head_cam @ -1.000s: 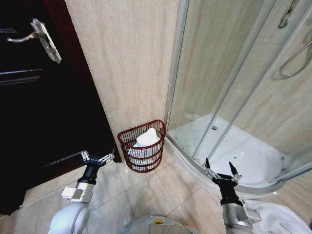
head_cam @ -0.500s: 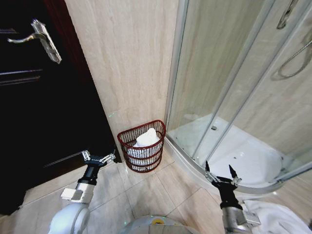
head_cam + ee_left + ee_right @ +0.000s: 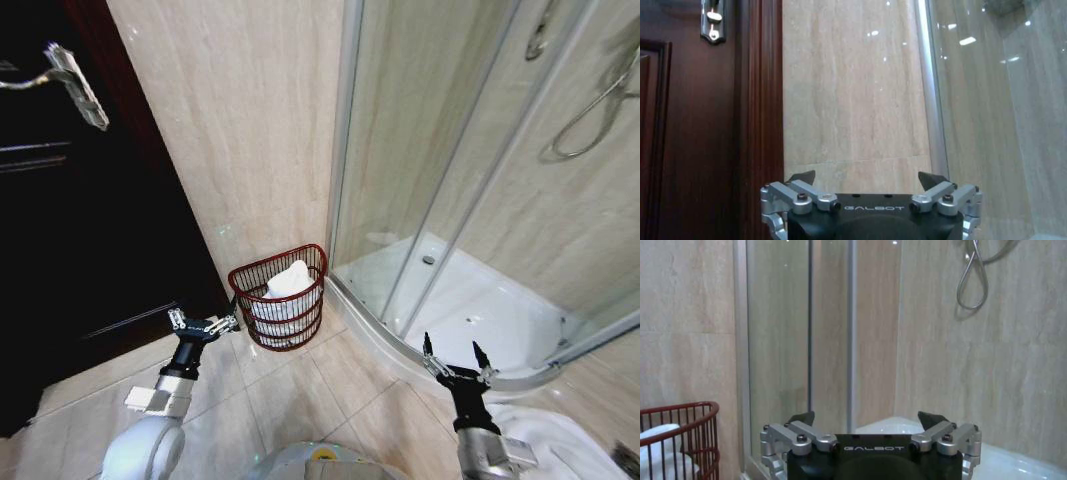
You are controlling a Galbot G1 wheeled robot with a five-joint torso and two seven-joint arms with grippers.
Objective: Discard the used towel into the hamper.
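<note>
Head view: the hamper [image 3: 279, 308] stands against the wall between door [image 3: 60, 250] and shower [image 3: 470, 250], a white towel [image 3: 285, 283] already inside; my left gripper [image 3: 203, 325] hangs spread and empty just beside it, my right gripper [image 3: 455, 358] spread and empty well apart by the shower tray. Left wrist: fingers [image 3: 800, 178] parted, nothing held. Right wrist: same, hamper rim [image 3: 680, 412] at the edge. I judge the towel on the floor by the shower not yet delivered; best to keep both arms clear of the rim.

One hamper [image 3: 279, 310] stands by the wall, with one white towel [image 3: 285, 283] in it. Two tools show: the left tool [image 3: 203, 324] and the right tool [image 3: 452, 358]. One door handle [image 3: 60, 72] and one shower hose [image 3: 590, 112].
</note>
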